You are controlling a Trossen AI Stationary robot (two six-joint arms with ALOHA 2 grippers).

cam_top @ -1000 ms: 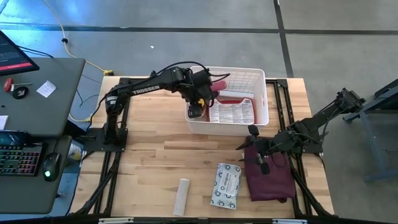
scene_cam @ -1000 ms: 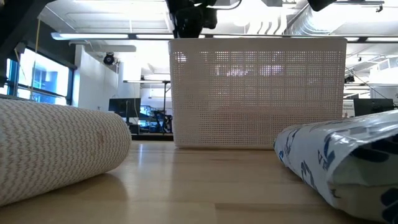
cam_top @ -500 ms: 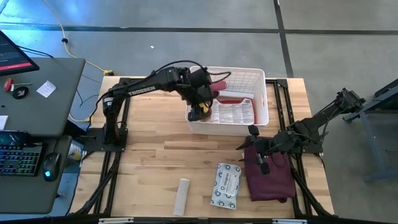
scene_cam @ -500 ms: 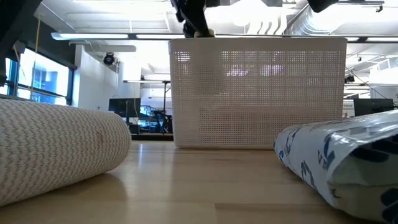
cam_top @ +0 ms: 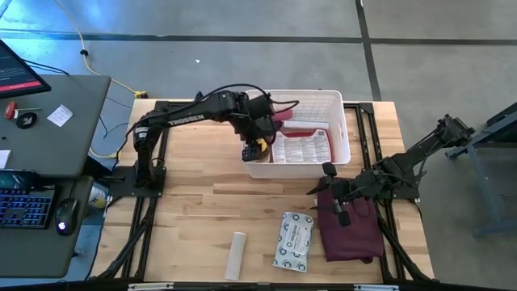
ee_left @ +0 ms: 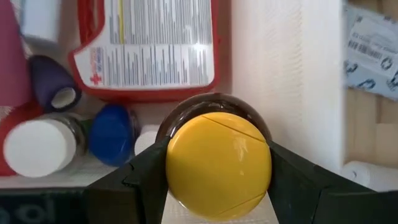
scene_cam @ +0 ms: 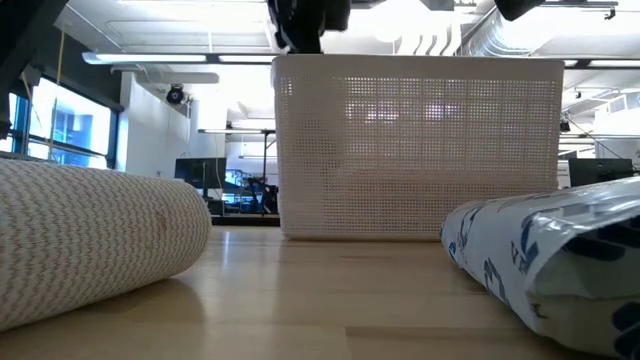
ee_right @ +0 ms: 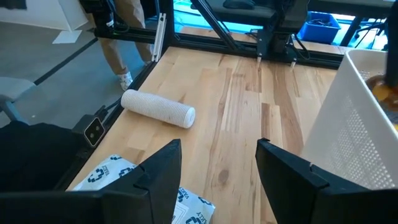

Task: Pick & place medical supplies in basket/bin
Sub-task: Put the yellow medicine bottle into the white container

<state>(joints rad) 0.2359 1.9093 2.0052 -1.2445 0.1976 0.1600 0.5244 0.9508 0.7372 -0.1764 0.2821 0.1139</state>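
High view: your left gripper (cam_top: 254, 149) is over the near-left corner of the white basket (cam_top: 339, 121), just inside the rim, fingers clamped on a dark bottle w/ a yellow lid (cam_top: 256, 148). In the basket you've got the red first-aid case (cam_top: 303, 145), label side up, plus a pink tube (cam_top: 283, 114) toward the far side. Your right gripper (cam_top: 339, 204) sits high over the maroon cloth (cam_top: 350, 226) at the table's right side, well apart from the basket. Still out on the wood near the front edge: white roll (cam_top: 236, 254) and, just to its right, the grey-white packet (cam_top: 294, 241).

Low view: you see the basket's lattice wall (scene_cam: 417, 150) straight ahead, left arm's dark gripper poking up above its left top edge. Roll (scene_cam: 95, 240) fills the near left, packet (scene_cam: 545, 255) the near right.

Left wrist view: both fingers (ee_left: 146, 177) are pressed on the yellow lid (ee_left: 217, 165) from either side, bottle held above the basket floor. Below it: the case (ee_left: 149, 46), a purple tube cap (ee_left: 53, 84), a white-capped bottle (ee_left: 34, 146), a blue cap (ee_left: 112, 132).

Right wrist view: your right fingers (ee_right: 158, 171) stand apart, nothing btwn them. Roll (ee_right: 158, 107) lies ahead on the table, packet (ee_right: 118, 174) close in, basket wall (ee_right: 360, 118) at one side.
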